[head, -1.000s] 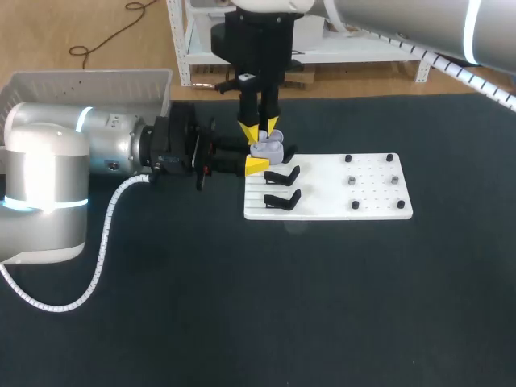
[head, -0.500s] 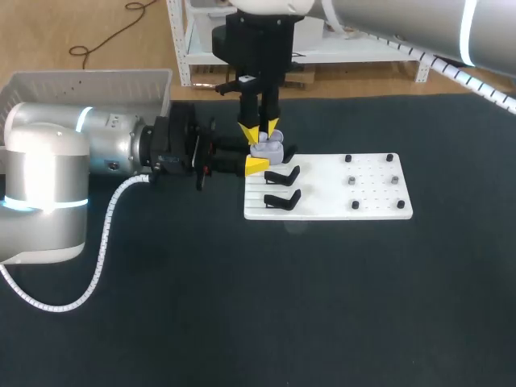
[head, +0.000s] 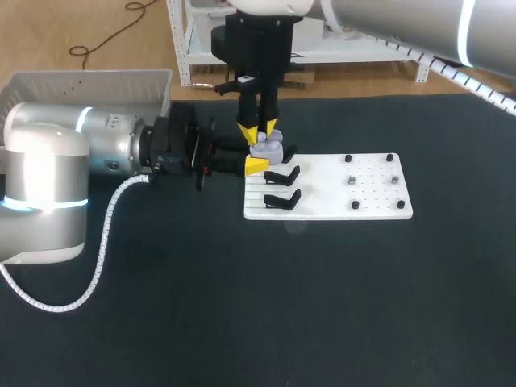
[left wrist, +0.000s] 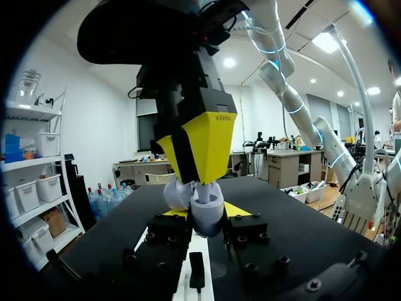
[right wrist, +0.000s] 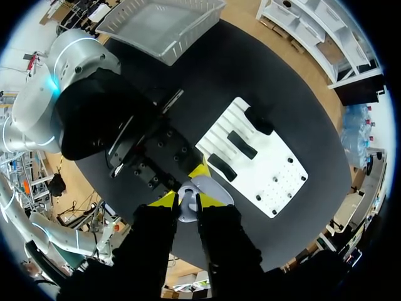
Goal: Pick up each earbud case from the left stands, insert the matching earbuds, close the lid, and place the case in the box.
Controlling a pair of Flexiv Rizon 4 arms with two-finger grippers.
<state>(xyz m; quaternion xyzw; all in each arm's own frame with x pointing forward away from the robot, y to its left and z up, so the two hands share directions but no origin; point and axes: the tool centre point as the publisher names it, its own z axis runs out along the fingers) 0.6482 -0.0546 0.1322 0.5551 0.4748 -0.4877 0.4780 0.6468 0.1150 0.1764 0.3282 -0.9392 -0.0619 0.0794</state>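
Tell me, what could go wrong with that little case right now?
1. The right gripper holds an earbud at the case, which the left gripper grips. If the earbud is off its slot, it may jam or drop.
2. A push down might tilt the case or make it slip.
3. The two grippers' yellow tips sit very close and could bump.

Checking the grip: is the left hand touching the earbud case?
Touching. The left wrist view shows the earbud case clamped between the two yellow tips of the left hand.

One earbud case (head: 268, 147), three black stands (right wrist: 241, 144), six pegs (head: 352, 181), one board (head: 322, 190), one box (head: 89, 75).
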